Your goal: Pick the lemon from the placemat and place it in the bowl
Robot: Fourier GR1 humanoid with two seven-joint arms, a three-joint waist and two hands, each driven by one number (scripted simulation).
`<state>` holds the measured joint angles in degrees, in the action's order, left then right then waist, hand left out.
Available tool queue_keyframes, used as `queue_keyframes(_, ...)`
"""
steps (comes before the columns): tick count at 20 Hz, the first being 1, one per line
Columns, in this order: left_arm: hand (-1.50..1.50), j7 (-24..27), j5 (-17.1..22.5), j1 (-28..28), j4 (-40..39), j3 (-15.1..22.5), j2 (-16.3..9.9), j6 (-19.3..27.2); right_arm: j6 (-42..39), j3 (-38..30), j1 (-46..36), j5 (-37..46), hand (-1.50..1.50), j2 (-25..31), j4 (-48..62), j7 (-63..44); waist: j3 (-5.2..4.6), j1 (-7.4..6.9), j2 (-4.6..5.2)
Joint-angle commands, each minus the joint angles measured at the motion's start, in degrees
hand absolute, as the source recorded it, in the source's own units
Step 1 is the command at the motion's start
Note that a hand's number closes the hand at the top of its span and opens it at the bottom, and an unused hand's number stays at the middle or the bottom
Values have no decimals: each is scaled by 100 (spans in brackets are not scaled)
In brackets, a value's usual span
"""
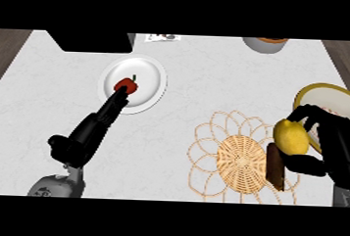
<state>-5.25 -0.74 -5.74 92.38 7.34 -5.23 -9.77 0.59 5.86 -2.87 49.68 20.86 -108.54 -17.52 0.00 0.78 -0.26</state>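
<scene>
Two black hands show in the head view, one at each side of a pale marbled counter (208,72). At the right, the right hand (336,145) curls its fingers and thumb round a yellow lemon (291,137) and holds it up, above the right edge of a woven wicker placemat (238,159) with looped borders. The lemon's right side is in plain view. Just beyond the lemon and partly behind the hand lies a yellow-rimmed bowl (316,93) with a white inside, at the right edge of the counter; the lemon overlaps the bowl's near-left rim, and whether it touches it I cannot tell. A dark brown bar-shaped thing (276,167) lies on the right part of the placemat, just below the lemon.

At the left, the left hand (98,124) stretches away with its fingers straight and close together, holding nothing; the fingertips (121,92) reach a small red pepper (127,84) with a green stem that lies on a white plate (154,80) on the far-left part of the counter. Whether the tips touch the pepper is unclear. A black box-like thing (94,41) sits at the far-left edge, a small printed card (163,37) just to its right, and a grey pot with an orange rim (266,44) stands at the far edge further right.
</scene>
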Motion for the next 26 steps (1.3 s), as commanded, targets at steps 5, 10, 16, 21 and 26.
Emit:
queue_keyframes(5, 0, 75, -48, 157, 178, -29, -17, -102, -381, -1401, -217, -852, 150, 320, 208, 198, 0, -79, 24)
queue_keyframes(10, 0, -73, -9, -198, -35, -130, 51, -62, 212, -1802, -614, -261, 150, 748, 1398, 740, 2, -94, 37)
queue_keyframes(16, 0, -91, -104, -288, -127, -28, 182, -40, 1687, -1921, -957, 297, 150, 543, 3079, 1691, 4, -113, 43)
queue_keyframes(21, 0, -34, -3, -191, 3, -62, 144, -132, -15, -2157, -1839, -210, 150, 1408, 4480, 1529, 4, -217, 56)
queue_keyframes(26, 0, 109, -78, -440, -370, -126, 159, -120, -462, -2265, -2210, -751, -150, 1131, 5812, 2101, 9, -201, 79)
